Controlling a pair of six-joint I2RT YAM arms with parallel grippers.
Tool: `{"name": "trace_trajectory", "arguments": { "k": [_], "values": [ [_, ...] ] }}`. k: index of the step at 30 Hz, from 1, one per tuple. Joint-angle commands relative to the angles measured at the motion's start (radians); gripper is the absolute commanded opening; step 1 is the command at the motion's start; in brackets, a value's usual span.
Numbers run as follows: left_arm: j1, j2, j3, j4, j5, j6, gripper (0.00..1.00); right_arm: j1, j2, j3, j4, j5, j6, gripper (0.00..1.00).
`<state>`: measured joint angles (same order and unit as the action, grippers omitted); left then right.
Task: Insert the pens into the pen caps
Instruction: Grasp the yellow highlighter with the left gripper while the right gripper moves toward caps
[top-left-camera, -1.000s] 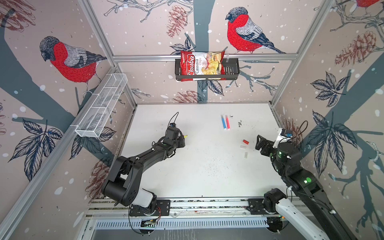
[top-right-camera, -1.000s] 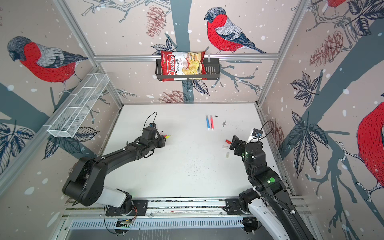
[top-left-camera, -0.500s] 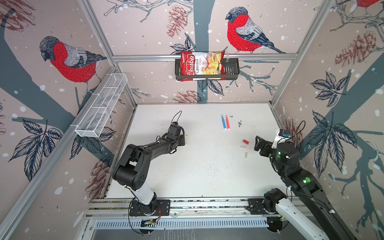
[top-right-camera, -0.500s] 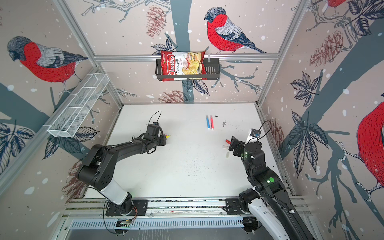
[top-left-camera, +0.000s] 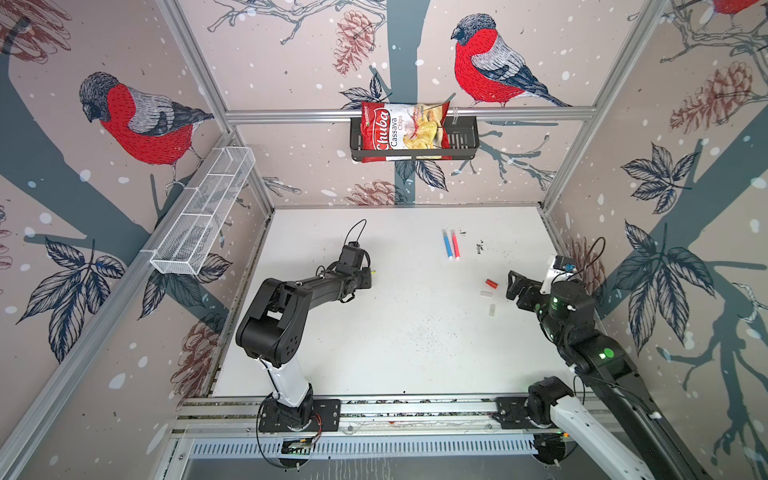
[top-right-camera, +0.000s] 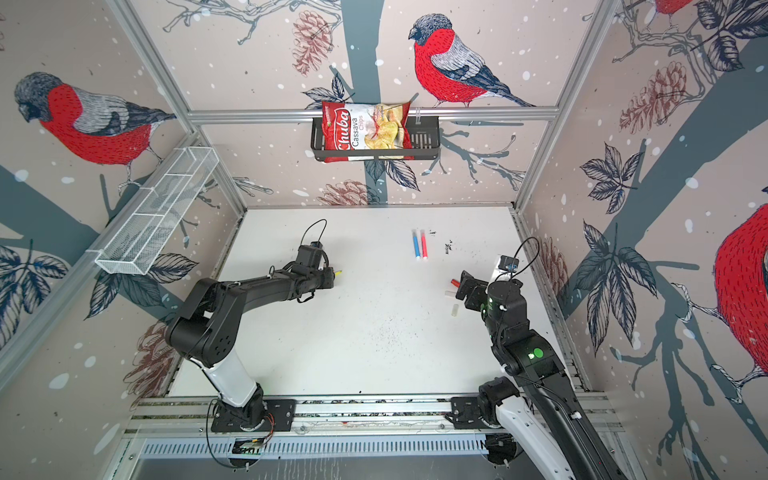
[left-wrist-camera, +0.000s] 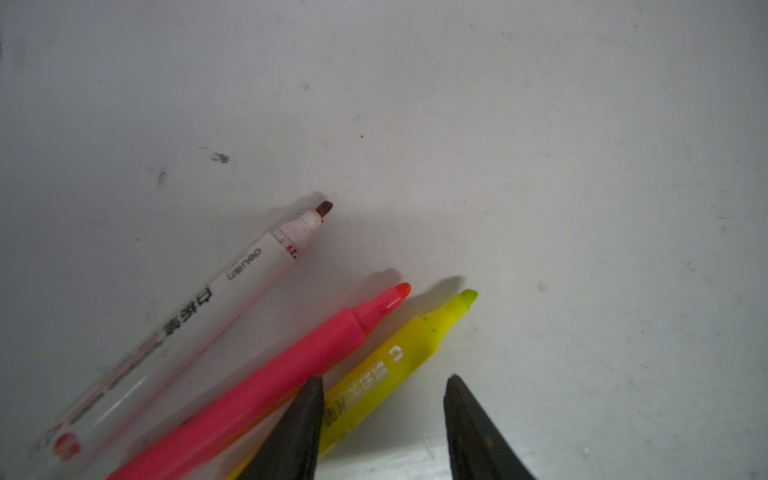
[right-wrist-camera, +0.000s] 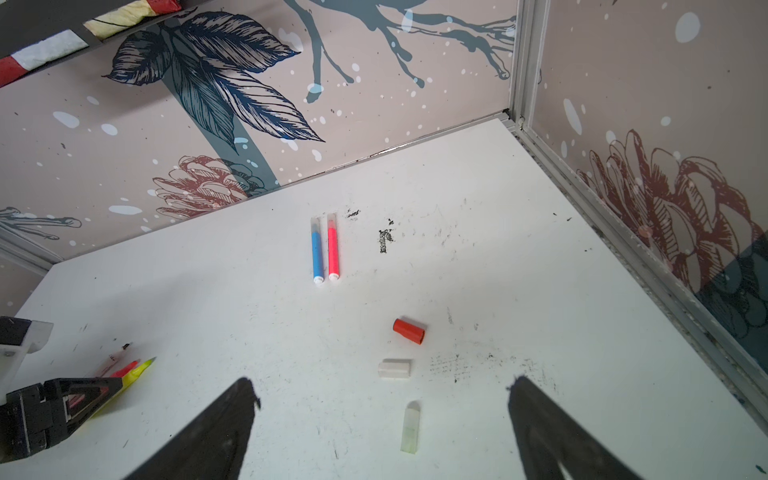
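Observation:
Three uncapped pens lie side by side at the table's left: a white-barrelled marker with a dark red tip, a pink pen and a yellow pen. My left gripper is open low over them, the yellow pen's barrel between its jaws against one finger; in a top view only the yellow tip shows. A red pen cap, a white cap and a translucent cap lie before my open right gripper. A blue pen and another pink pen lie capped at the back.
A black wall basket at the back holds a chips bag. A white wire shelf hangs on the left wall. Black smudges mark the table near the capped pens. The right wall runs close beside my right gripper.
The left arm's elbow has swung toward the back and right while its gripper stayed at the pens, jaws narrowing. The right arm has hardly moved.

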<state>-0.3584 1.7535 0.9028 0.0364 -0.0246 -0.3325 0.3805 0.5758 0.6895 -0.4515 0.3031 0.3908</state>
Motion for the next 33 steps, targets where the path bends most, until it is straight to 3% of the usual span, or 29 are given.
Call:
{"name": "trace_trajectory", "arguments": {
  "k": [1,10,21,29,33],
  "values": [
    [0.001,0.013,-0.007,-0.025,0.086,0.016,0.45,-0.026,-0.001,-0.002,0.042,-0.057,-0.008,0.95],
    [-0.021,0.005,-0.045,-0.040,0.111,0.009,0.41,-0.077,-0.007,-0.010,0.057,-0.116,-0.010,0.95],
    [-0.117,-0.038,-0.112,-0.084,0.075,-0.008,0.41,-0.098,-0.019,-0.013,0.064,-0.143,-0.011,0.95],
    [-0.120,-0.048,-0.132,-0.099,0.056,-0.004,0.19,-0.104,-0.027,-0.015,0.066,-0.150,-0.010,0.96],
    [-0.131,-0.093,-0.144,-0.086,0.057,0.001,0.13,-0.104,-0.026,-0.016,0.067,-0.152,-0.009,0.95]
  ]
}}
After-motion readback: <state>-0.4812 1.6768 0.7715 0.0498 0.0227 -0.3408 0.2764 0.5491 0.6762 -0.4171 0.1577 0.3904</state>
